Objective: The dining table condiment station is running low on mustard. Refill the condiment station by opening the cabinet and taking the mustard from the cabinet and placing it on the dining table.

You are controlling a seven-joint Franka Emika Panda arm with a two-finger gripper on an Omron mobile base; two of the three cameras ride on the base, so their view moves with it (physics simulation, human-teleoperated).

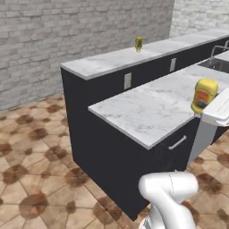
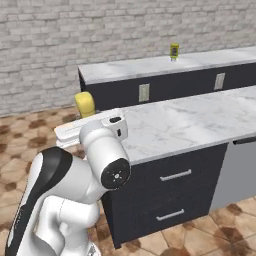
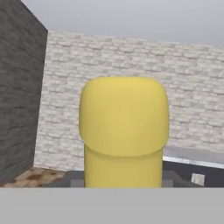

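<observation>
We stand in a kitchen with grey brick walls [image 1: 67,40] and a brown patterned tile floor [image 1: 31,147]. Ahead runs the dining table [image 1: 116,58], a long raised marble top on a dark front with two pale outlets. Below and nearer to us sits a lower marble counter [image 1: 147,107] over dark drawers with silver pulls.

In the left base view we see a sink with a faucet [image 1: 218,56] at the far right of the lower counter; the right base view instead shows two stacked drawers [image 2: 172,192] and a grey panel beside them. A second yellowish bottle [image 1: 139,43] stands upright on the dining table, well apart from our hand.

The mustard [image 1: 204,95] is held up off every surface at the end of our arm, over the floor, short of the lower counter. The hand view shows its rounded yellow base end close before the lens. The gripper's fingers are closed on the bottle.
</observation>
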